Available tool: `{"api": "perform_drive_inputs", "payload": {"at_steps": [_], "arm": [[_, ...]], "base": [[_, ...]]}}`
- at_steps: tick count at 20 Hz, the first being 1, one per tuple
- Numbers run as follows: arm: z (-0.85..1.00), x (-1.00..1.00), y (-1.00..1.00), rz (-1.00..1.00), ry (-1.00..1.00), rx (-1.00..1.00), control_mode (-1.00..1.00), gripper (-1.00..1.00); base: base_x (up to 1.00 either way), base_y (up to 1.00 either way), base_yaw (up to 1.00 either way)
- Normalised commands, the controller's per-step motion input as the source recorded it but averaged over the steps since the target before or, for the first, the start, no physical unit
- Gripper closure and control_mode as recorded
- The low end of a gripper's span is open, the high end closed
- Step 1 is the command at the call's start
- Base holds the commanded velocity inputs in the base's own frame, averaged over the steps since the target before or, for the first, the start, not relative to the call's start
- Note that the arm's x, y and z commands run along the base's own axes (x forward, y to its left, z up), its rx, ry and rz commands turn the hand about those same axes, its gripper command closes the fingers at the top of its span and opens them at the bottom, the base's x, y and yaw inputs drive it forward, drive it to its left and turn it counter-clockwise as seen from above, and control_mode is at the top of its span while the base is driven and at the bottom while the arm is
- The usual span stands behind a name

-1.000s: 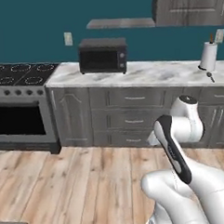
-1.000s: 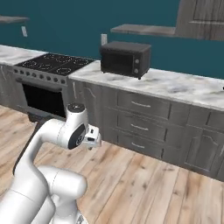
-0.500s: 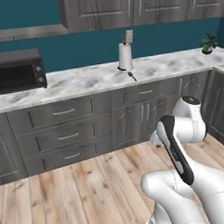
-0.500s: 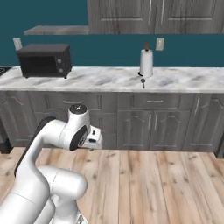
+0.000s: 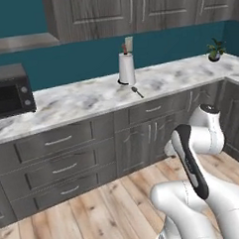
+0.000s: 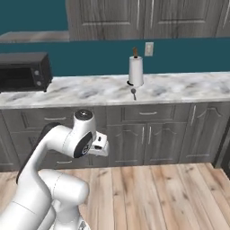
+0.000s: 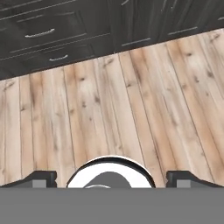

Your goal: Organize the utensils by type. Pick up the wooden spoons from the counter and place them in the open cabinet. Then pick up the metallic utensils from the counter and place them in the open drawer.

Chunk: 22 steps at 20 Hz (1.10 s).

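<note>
From the left base camera, a small dark utensil point(image 5: 137, 92) lies on the marble counter point(image 5: 81, 101) just in front of a white paper-towel roll point(image 5: 126, 69), a microwave point(image 5: 10, 91) well to its left. The right base camera shows the same utensil point(image 6: 133, 93) before the roll point(image 6: 135, 71). Looking down at the wooden floor point(image 7: 113, 109), the gripper point(image 7: 111, 178) has its jaws wide apart, holding nothing.
</note>
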Motion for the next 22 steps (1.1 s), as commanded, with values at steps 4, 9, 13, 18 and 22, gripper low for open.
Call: {"api": "perform_drive_inputs", "payload": {"at_steps": [4,9,13,18,22], "arm": [[0.00,0.00,0.00,0.00,0.00,0.00,1.00,-1.00],[0.00,0.00,0.00,0.00,0.00,0.00,1.00,-1.00],[0.00,0.00,0.00,0.00,0.00,0.00,1.00,-1.00],[0.00,0.00,0.00,0.00,0.00,0.00,1.00,-1.00],[0.00,0.00,0.00,0.00,0.00,0.00,1.00,-1.00]], "base": [[0.86,-0.14,-0.03],[0.92,-0.26,0.00],[0.86,-0.37,0.00],[0.65,-0.36,0.00],[0.63,-0.38,0.00]]}}
